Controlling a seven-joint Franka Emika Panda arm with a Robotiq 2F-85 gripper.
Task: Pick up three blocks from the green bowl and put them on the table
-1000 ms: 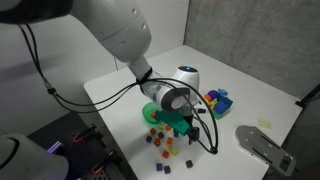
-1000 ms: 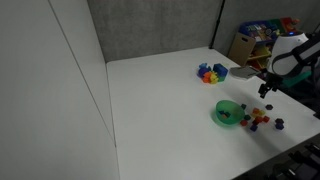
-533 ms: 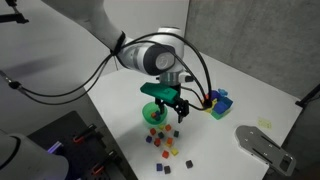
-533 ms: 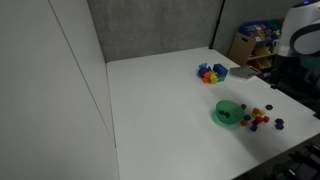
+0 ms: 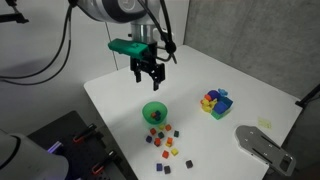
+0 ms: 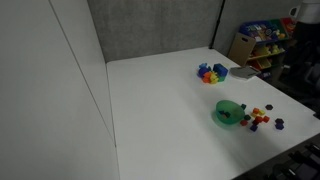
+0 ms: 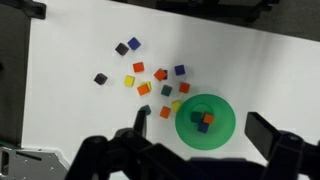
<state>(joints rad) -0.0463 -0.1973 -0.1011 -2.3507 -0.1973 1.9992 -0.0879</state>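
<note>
1. The claw (image 5: 149, 76) hangs high above the green bowl (image 5: 154, 112), well clear of the tabletop (image 5: 120, 95). Its fingers are spread wide and nothing is between them.
2. In the wrist view the green bowl (image 7: 206, 122) sits on the white tabletop (image 7: 70, 110). At least two small blocks are inside it, an orange one (image 7: 208, 117) and a darker one just beside it.
3. The other blocks (image 7: 150, 82) lie loose on the tabletop on one side of the bowl. They are red, orange, yellow, purple and dark cubes. The nearest, a yellow one (image 7: 176, 104), is just beside the bowl's rim, and the farthest are well apart from it.
4. In both exterior views the same scatter of blocks (image 5: 165, 145) (image 6: 262, 118) lies next to the bowl (image 6: 229, 113).
5. A larger colourful block cluster (image 5: 215, 102) (image 6: 211, 73) stands on the tabletop well apart from the bowl, away from the loose cubes.
</note>
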